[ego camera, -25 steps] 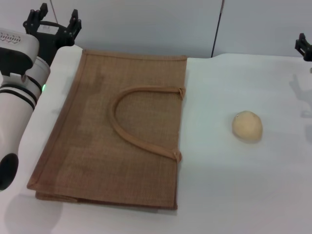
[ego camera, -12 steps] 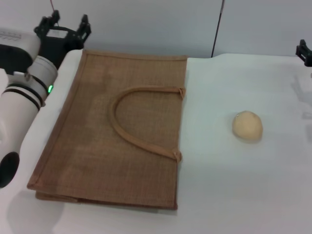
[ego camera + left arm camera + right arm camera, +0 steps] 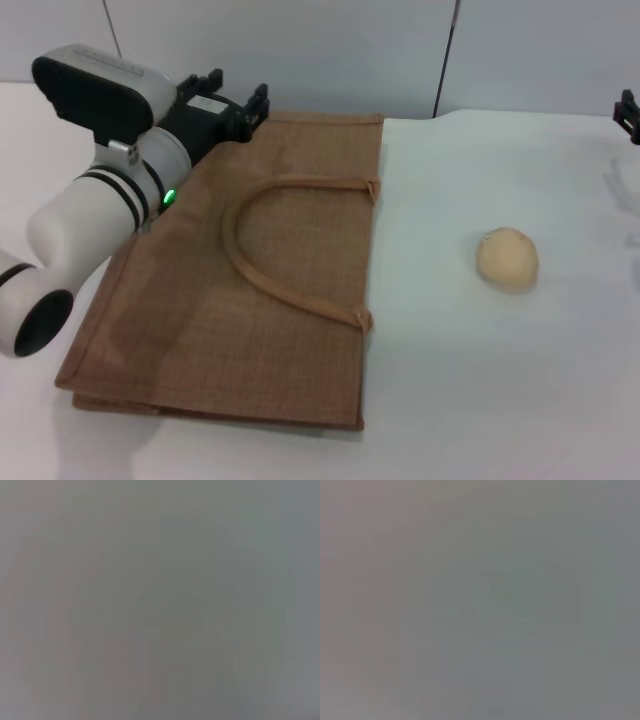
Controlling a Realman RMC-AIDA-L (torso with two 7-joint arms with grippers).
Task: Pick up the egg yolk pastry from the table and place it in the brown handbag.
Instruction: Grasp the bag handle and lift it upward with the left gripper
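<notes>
The egg yolk pastry, a small pale beige ball, lies on the white table to the right of the brown handbag. The handbag lies flat, with one arched handle showing on top. My left gripper is open and empty, hovering over the bag's far left corner. Only a small black part of my right gripper shows at the far right edge, well beyond the pastry. Both wrist views show only plain grey.
A grey wall with a vertical seam runs behind the table. The table runs on past my left arm, out of the picture.
My left arm has swung to the right, from left of the bag's far left corner to over it. The pastry and the bag have not moved.
</notes>
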